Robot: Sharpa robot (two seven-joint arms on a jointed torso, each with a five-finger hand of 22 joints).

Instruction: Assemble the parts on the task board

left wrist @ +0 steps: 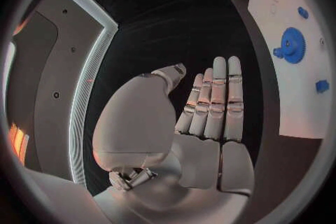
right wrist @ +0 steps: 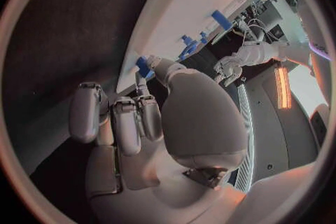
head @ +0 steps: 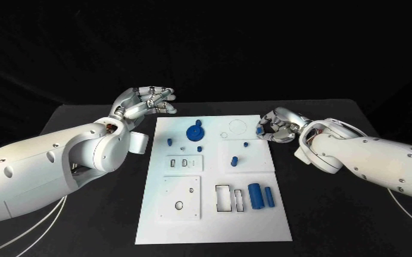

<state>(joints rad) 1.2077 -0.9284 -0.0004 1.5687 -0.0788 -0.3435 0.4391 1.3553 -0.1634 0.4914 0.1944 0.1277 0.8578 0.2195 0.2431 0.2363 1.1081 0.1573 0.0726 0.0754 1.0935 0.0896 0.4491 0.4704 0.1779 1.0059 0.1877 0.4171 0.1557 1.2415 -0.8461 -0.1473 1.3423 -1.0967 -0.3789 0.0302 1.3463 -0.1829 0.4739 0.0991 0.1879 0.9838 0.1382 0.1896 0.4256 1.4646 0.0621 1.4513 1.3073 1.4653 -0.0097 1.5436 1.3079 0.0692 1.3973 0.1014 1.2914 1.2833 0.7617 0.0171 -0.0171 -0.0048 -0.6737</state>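
A matte black flat table (head: 334, 209) spreads beneath the left hand's fingers (head: 159, 96) and the right hand's fingers (head: 273, 127). Its far edge runs just behind the left fingertips, and a plain black backdrop (head: 206, 25) rises beyond it. Thin white cables (head: 38, 221) trail over the near table corner, well in front of the left fingers.

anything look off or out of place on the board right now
Nothing stands out. The task board lies flat and square on the table, and the blue gear and two blue cylinders rest on it, none spilled off.
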